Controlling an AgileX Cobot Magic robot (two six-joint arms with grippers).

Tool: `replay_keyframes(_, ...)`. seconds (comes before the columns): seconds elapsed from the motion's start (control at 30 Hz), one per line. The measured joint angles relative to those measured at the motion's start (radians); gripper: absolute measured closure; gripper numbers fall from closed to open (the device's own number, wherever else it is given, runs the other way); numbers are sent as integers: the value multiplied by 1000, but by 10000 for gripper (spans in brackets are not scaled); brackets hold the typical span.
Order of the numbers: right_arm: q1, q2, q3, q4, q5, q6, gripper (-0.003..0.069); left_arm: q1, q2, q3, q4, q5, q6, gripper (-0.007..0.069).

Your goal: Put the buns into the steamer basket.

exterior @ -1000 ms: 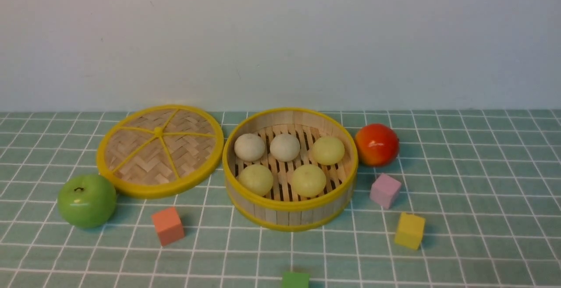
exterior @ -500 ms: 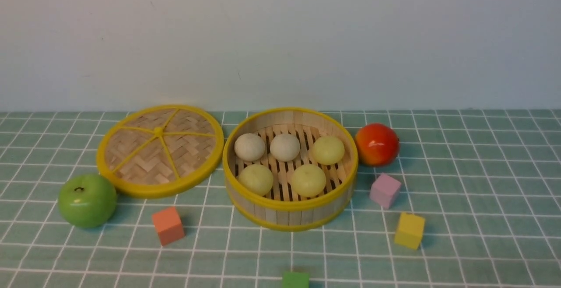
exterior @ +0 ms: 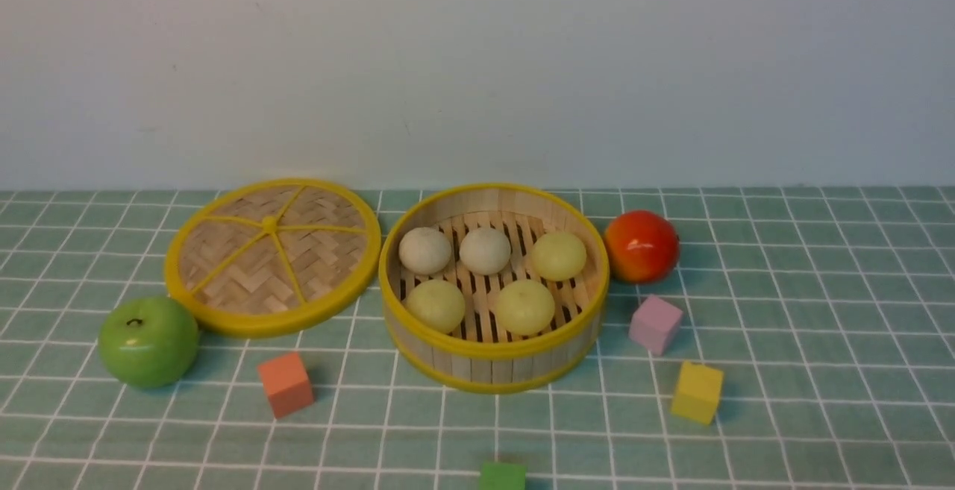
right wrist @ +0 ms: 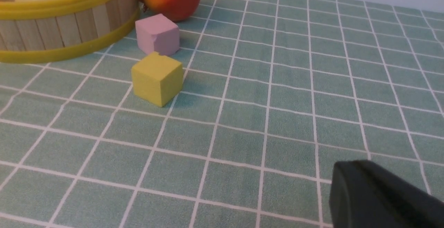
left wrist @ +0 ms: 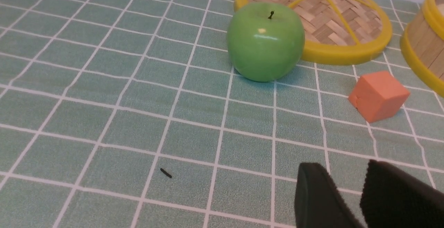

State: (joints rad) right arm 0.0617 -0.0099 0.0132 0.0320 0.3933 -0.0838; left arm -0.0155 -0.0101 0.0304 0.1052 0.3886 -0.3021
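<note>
The table (exterior: 821, 326), under its green checked cloth, is the widest thing in front of me. On it lies the flat woven lid (exterior: 272, 255), well to my left of centre, and just beside it on the right stands the steamer basket (exterior: 492, 359), upright, its slat wall and yellow rims facing me. All five buns (exterior: 485, 250) sit inside the basket on the slatted floor: two off-white ones and a pale yellow-green one in the back row, two more yellow-green ones in the front row.

The green apple (exterior: 148, 341) rests close against the near left edge of the lid. The red apple (exterior: 642, 246) sits just beside the basket's far right side. Then the cubes: an orange cube (exterior: 286, 383) near the basket's left front, a pink cube (exterior: 655, 324) right of the basket, a yellow cube (exterior: 697, 391) a little nearer to me than the pink one, and a green cube (exterior: 502, 476) at the near edge, cut off by the frame.

My left gripper (left wrist: 350, 193) hovers over bare cloth, nearer to me than the green apple, its two dark fingers parted by a narrow gap with nothing between them. Of my right gripper (right wrist: 374, 196) I see only one dark mass over the cloth, well to the right of the yellow cube and nearer to me; its fingers are pressed together, empty.
</note>
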Motion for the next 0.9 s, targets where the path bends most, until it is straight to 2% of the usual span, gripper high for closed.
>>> replay_keyframes(0.9,0,0,0,-3,-1,0,613,0,0,0,0,0,0,387)
